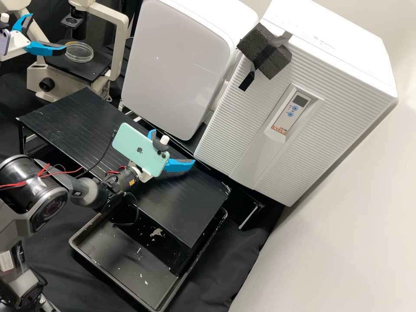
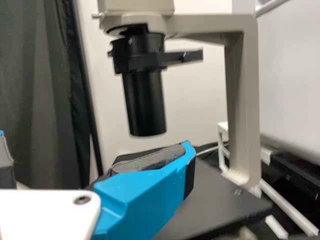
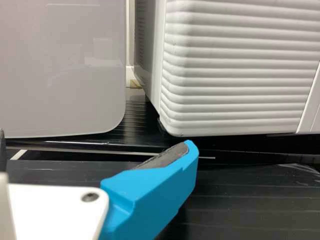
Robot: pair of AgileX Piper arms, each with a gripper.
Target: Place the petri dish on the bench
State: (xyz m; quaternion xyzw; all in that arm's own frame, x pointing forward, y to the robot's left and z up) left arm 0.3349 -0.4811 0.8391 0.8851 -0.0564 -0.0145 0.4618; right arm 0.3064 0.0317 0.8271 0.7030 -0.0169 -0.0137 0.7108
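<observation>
The petri dish (image 1: 79,52), clear and shallow, lies flat on the dark stage (image 1: 95,69) of the microscope (image 1: 122,37) in the high view. It looks light and stiff, with smooth walls likely to slip and crack if squeezed hard; if it has a lid, that may slide off its base. The best hold is probably low across opposite sides of the rim, with gentle, even pressure and the dish kept level on the way to the black tabletop (image 1: 187,203).

The left claw (image 1: 48,32) is at the stage, its fingers wide apart and gripping nothing. One fingertip overlaps the dish's edge in the high view, though I cannot tell whether they touch. Its wrist looks across the stage at a shallow angle, so a sideways approach seems likely.

The right arm reaches out low over the tabletop, its claw (image 1: 173,146) pointing towards the white cabinets (image 3: 240,65), fingers spread and empty
</observation>
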